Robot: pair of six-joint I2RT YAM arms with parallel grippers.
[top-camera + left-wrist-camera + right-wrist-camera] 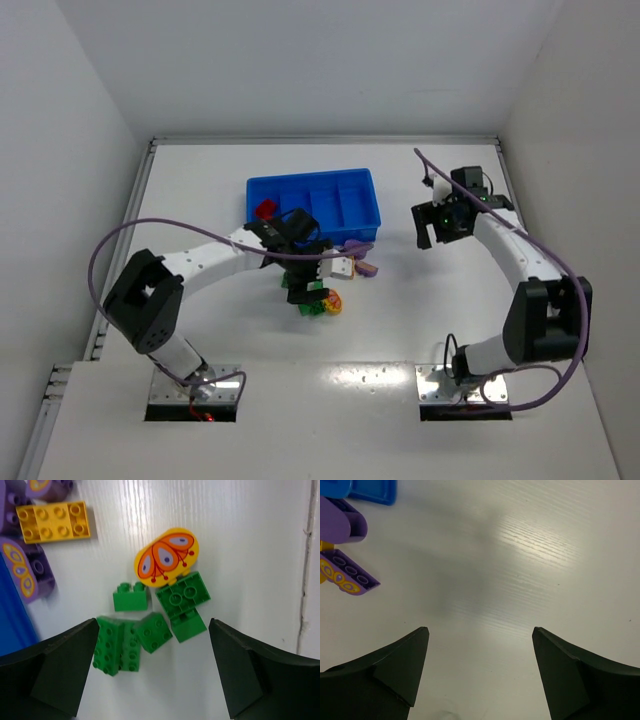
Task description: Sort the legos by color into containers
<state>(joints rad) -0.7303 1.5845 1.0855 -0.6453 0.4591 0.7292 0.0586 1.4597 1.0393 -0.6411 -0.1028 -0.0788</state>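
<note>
Hovering open over the greens — pick not yet made

Reads as the reach-and-pick step for a green piece. Holds the left gripper with jaws wide apart and nothing between them, poised above a loose cluster of green legos: a long brick under the tray-side finger, a small tilted square almost dead centre, a two-stud piece just ahead, and a chunkier block ahead toward the other finger, hard against the yellow butterfly brick as far as can be told. Leaves a flat yellow brick and purple legos farther ahead on the tray side, next to the blue tray. Shows from above a single red brick in the end compartment nearest the left arm, the rest looking bare where visible — so early in the sort, most likely.

Calls next for singling out one green, probably the centred square: come straight down, close on it alone, lift, carry to an unused compartment. Needs care, with neighbours touching or nearly so; a wide close could sweep two together.

For room: open counter on the side away from the tray, up to a seam or edge line; crowded on the tray side by wall and purple pieces. Has the right gripper spread open and empty too, over bare counter, purple legos ahead to one side, well apart from the left arm.
</note>
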